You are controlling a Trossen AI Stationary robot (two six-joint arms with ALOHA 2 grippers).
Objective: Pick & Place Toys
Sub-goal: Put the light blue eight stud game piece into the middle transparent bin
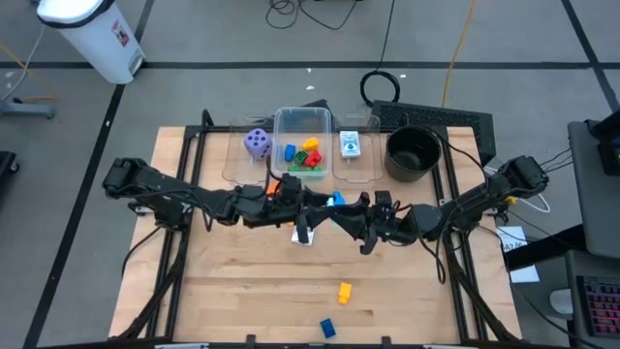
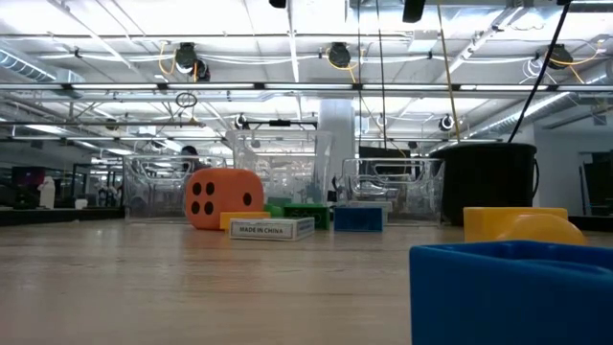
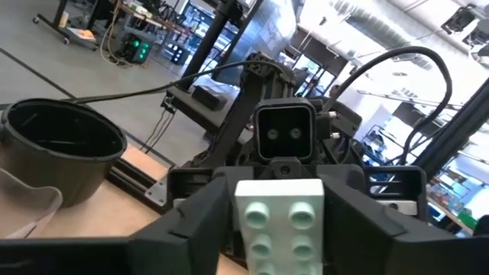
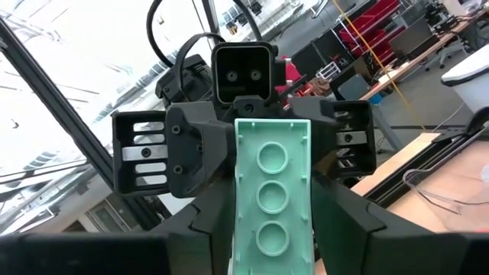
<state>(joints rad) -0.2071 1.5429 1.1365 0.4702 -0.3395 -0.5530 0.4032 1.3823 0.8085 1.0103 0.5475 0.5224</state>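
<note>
Over mid-worktop: both arms meet nose to nose above the wooden worktop (image 1: 242, 281), just in front of the clear tub (image 1: 302, 121)
Left gripper (image 3: 279, 229): jaws clamped on one end of a pale teal studded block (image 3: 279, 221), facing the other arm's wrist camera
Right gripper (image 4: 271, 221): jaws clamped on the other end of the same pale teal studded block, three underside rings showing
Block position: held in the air between the two grippers, off the worktop; in the high view it shows as a light piece at the meeting point
Clear tub contents: blue, yellow, green and red blocks (image 1: 302, 157) inside
Purple die (image 1: 257, 143): just beside the tub, on a clear tray
White card (image 1: 350, 145): on the clear tray at the tub's other side
Black pot (image 1: 411, 152): next to that tray, far right corner
Orange die (image 2: 222, 199): on the worktop under the left arm, near a white card lying flat (image 2: 272, 229)
Loose yellow block (image 1: 344, 291): near worktop's front edge
Loose blue block (image 1: 327, 328): closer to the front edge, near the yellow one
</note>
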